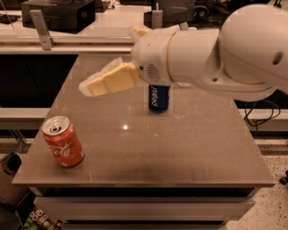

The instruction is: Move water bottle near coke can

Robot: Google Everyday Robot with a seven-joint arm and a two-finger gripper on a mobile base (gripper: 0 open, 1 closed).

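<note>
The coke can (63, 141), red-orange with a silver top, stands upright near the table's front left corner. The water bottle is hidden, with my large white arm (216, 54) across the back of the table. My gripper (109, 58) hangs above the table's left middle, well above and behind the coke can. Its cream fingers (110, 80) are spread apart and hold nothing.
A blue Pepsi can (158, 98) stands mid-table, its top covered by my arm. The grey-brown table (180, 152) ends at a front edge just below the coke can. A railing and dark equipment (58, 13) run along behind it.
</note>
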